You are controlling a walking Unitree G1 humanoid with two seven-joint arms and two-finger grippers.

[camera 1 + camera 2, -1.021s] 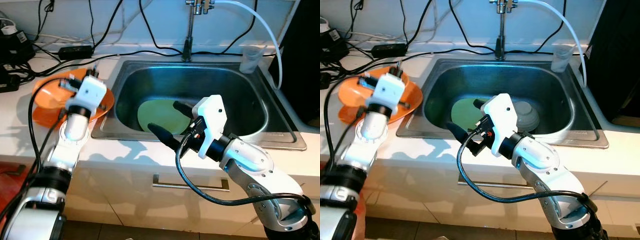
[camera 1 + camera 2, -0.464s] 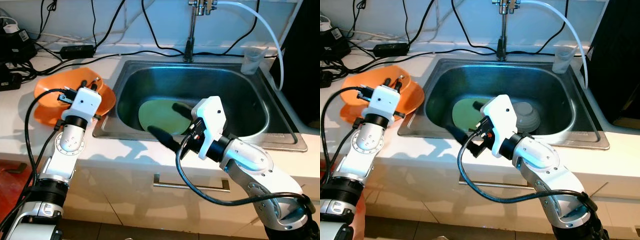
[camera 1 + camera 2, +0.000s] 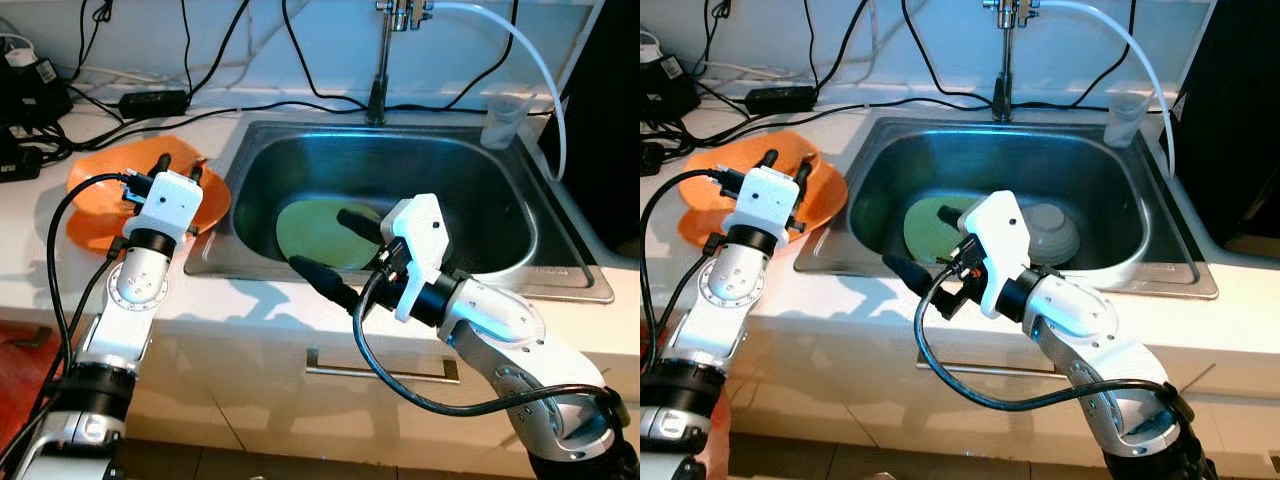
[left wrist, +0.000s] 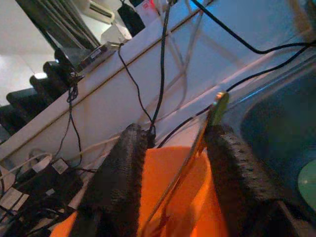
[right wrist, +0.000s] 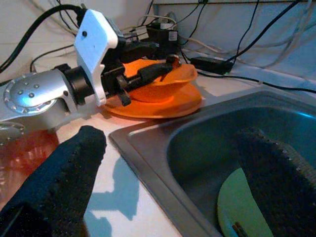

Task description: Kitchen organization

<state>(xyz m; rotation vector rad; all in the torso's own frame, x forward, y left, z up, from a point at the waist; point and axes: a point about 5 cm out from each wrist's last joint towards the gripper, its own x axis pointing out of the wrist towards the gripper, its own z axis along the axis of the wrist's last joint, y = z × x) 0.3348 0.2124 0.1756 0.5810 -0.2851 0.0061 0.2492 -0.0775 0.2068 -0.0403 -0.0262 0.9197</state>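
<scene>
An orange bowl [image 3: 105, 190] rests tilted on an orange plate [image 5: 163, 106] on the white counter left of the sink [image 3: 250, 140]. My left gripper [image 3: 180, 166] is around a thin utensil lying in the bowl; the left wrist view shows its long, thin handle between the fingers [image 4: 118, 187]. A green plate [image 3: 318, 232] lies flat on the sink floor, with a grey bowl [image 3: 1052, 228] upside down beside it. My right gripper [image 3: 336, 248] hovers open over the sink's front edge, above the green plate, holding nothing.
A tap [image 3: 380, 60] stands behind the sink, a white hose [image 3: 520, 45] arcs to the right, and a clear plastic cup [image 3: 500, 118] sits at the back right corner. Black cables and a power adaptor [image 3: 150, 100] lie along the counter's back left.
My left wrist has come down and drawn back toward the counter's front, still at the orange bowl. My right gripper has drifted slightly left over the sink's front edge.
</scene>
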